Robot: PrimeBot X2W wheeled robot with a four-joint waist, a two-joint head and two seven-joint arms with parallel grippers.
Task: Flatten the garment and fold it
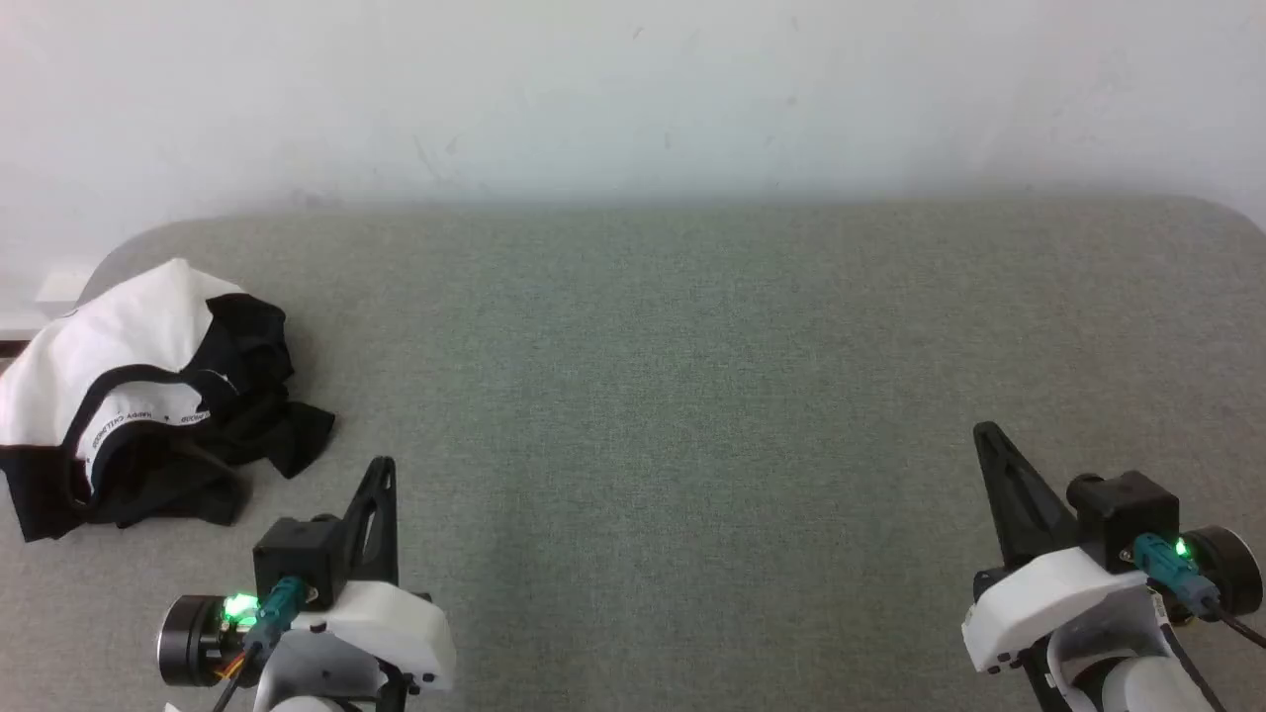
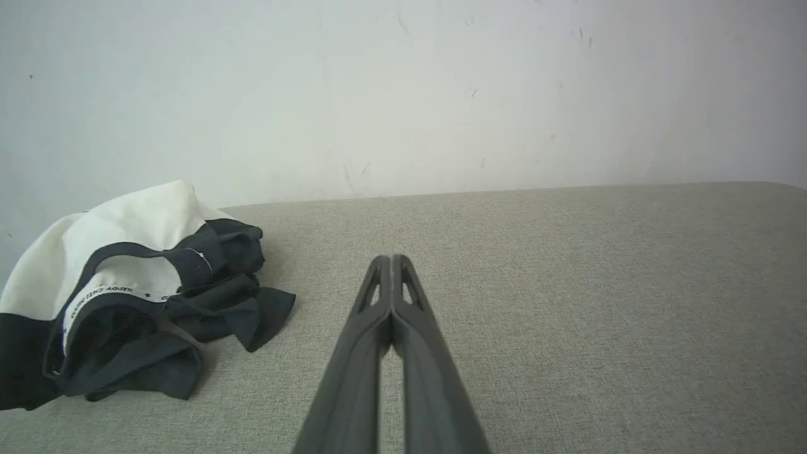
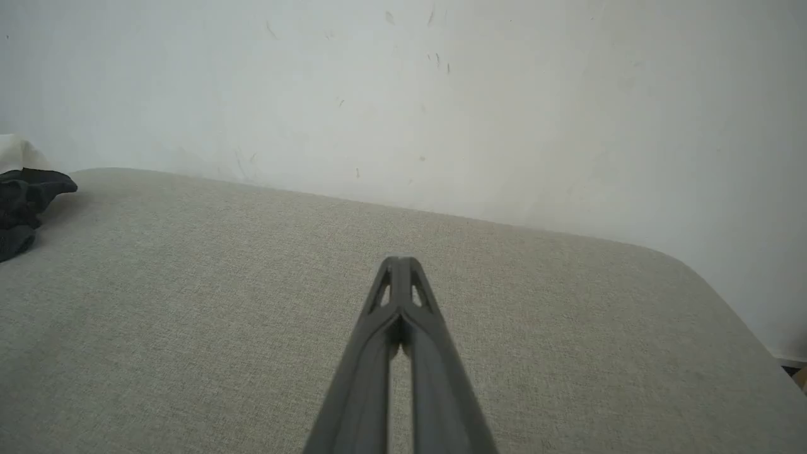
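Note:
The garment (image 1: 129, 396) lies crumpled in a heap at the far left of the grey table, white body on top, black sleeves and printed neck tape showing. In the left wrist view the garment (image 2: 126, 296) sits left of my fingers. Its black edge (image 3: 22, 208) peeks in at the left of the right wrist view. My left gripper (image 1: 384, 465) is shut and empty, just right of the heap and apart from it. My right gripper (image 1: 984, 430) is shut and empty at the lower right, far from the cloth. Both pairs of fingers press together at the tips (image 2: 391, 258) (image 3: 399, 260).
The grey fabric-covered table (image 1: 692, 396) has rounded far corners and stands against a pale wall (image 1: 633, 89). Its right edge (image 3: 744, 302) curves down near the right gripper. Wide bare surface stretches between the two arms.

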